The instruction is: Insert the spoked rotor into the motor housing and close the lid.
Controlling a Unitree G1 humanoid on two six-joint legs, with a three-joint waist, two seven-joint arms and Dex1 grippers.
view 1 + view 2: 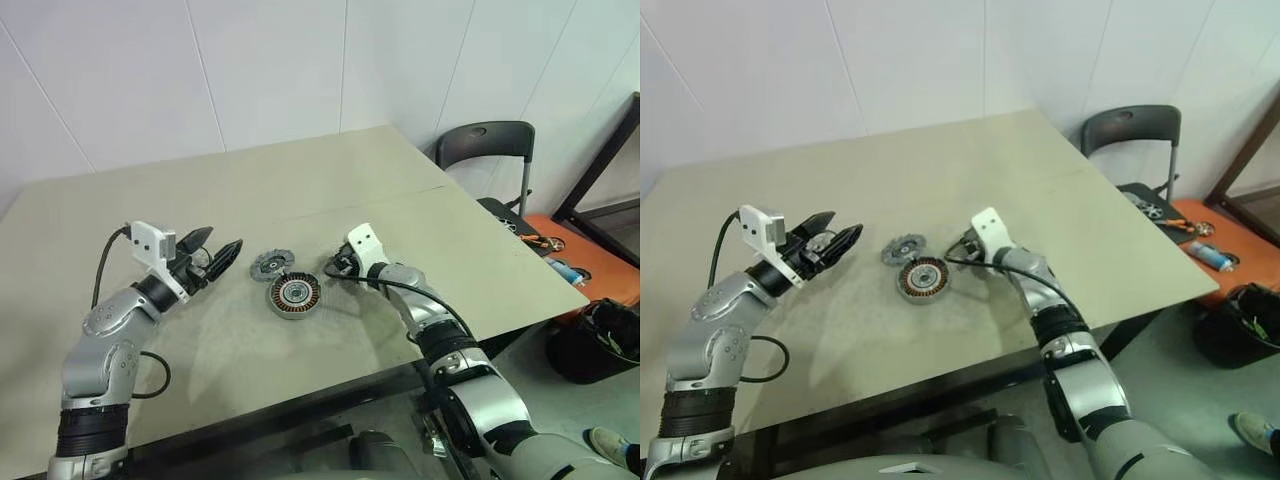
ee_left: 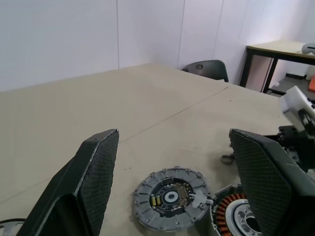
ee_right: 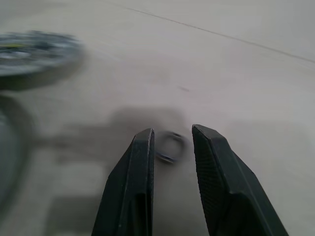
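the lid lies flat on the table (image 1: 300, 190), touching the motor housing (image 1: 293, 295) just in front of it. the left gripper (image 1: 218, 252) hovers beside them, jaws released wide, holding nothing. the right gripper (image 3: 171, 142) is low over the table, narrowly parted around a small metal ring (image 3: 170, 147), not clamped.

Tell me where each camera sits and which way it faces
Head views: look down over the beige table; both arms show.
Left wrist view: looks along the left gripper, jaws wide, at the flat grey lid.
Right wrist view: looks along the right gripper, jaws narrowly apart, at a small metal ring.
Shared: lid and copper-wound silver motor housing.
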